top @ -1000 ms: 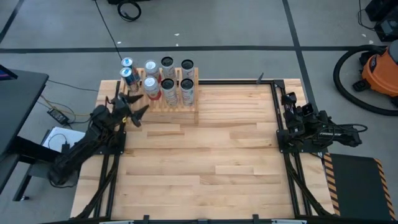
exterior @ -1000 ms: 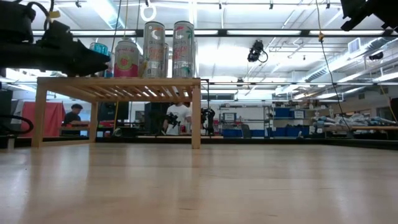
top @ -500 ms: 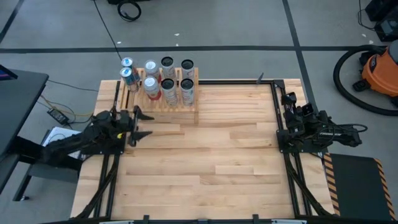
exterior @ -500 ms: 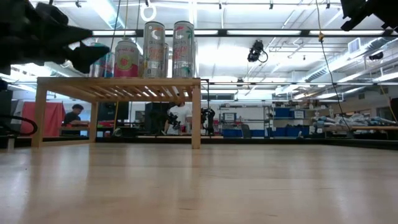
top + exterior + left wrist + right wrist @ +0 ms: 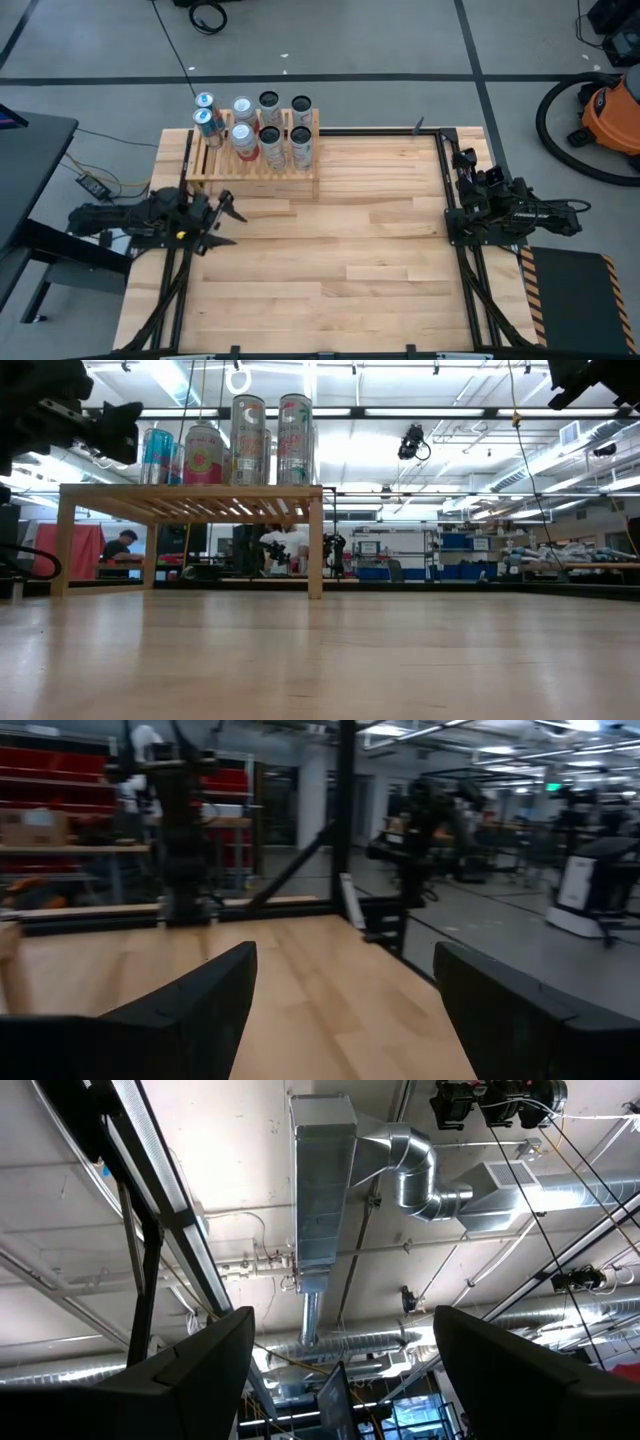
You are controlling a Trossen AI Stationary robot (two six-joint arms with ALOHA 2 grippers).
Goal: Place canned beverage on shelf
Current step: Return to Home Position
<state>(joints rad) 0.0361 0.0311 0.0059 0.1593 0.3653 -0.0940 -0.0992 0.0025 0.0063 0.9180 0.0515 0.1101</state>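
Observation:
The light-wood slatted shelf (image 5: 255,165) stands at the table's far left, its legs on the tabletop; it also shows in the low view (image 5: 190,495). Several cans (image 5: 271,138) stand upright on its slats, among them a pink one (image 5: 203,455) and a teal one (image 5: 157,455). My left gripper (image 5: 234,226) is open and empty, level above the table near the shelf's front, pointing toward the right edge; its wrist view (image 5: 345,1010) shows bare tabletop between the fingers. My right gripper (image 5: 340,1370) is open and empty, pointing up at the ceiling, its arm (image 5: 500,208) folded at the right edge.
Black frame rails (image 5: 455,230) run along the table's left and right sides. Bare wooden tabletop (image 5: 340,260) lies to the right of and in front of the shelf. People and workbenches (image 5: 285,550) show in the room beyond the table.
My left gripper has drawn back from the shelf's left front corner toward the table's near edge and has turned from pointing at the shelf to pointing toward the right edge. It stays open and empty. The cans and shelf have kept still.

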